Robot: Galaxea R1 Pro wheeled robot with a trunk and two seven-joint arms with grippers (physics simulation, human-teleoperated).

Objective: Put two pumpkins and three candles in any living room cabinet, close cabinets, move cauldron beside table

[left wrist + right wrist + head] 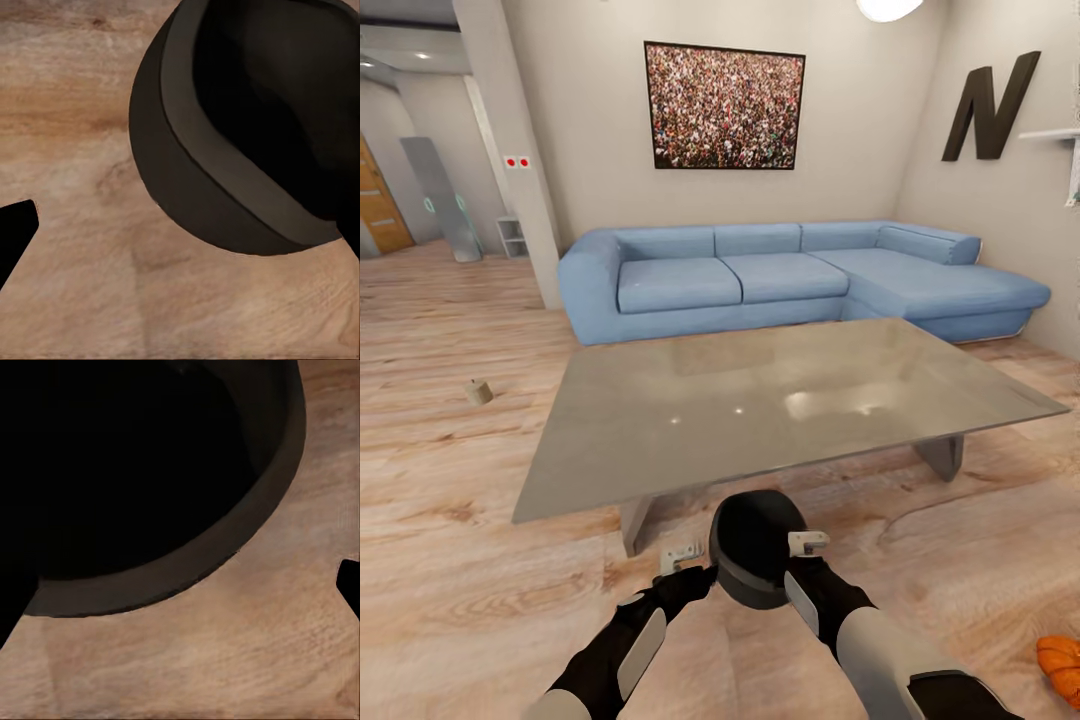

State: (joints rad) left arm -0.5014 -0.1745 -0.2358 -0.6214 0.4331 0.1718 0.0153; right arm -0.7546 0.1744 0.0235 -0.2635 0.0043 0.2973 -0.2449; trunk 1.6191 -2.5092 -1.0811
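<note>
- While both arms are reaching forward in the head view, the cauldron point(752, 548) is sitting between them on the wooden floor point(480, 600), just in front of the near edge of the table point(780, 400).
- The left gripper point(682, 560) is flanking the cauldron's left side; whether its fingers are apart, together or touching the pot cannot be told.
- The right gripper point(807, 545) is flanking the cauldron's right side, pressed close to the rim; its finger state likewise cannot be told.
- In the left wrist view, the cauldron point(225, 150) is showing its dark belly and wide mouth above floorboards.
- In the right wrist view, the cauldron point(150, 480) is showing its black interior and rim.
- A pumpkin point(1060, 668) is lying on the floor at the right edge, well apart from the cauldron.
- A candle point(479, 392) is standing on the floor left of the table.
- A blue sofa point(780, 275) is standing beyond the table, against the wall.
- A framed picture point(724, 105) is hanging above the sofa.
</note>
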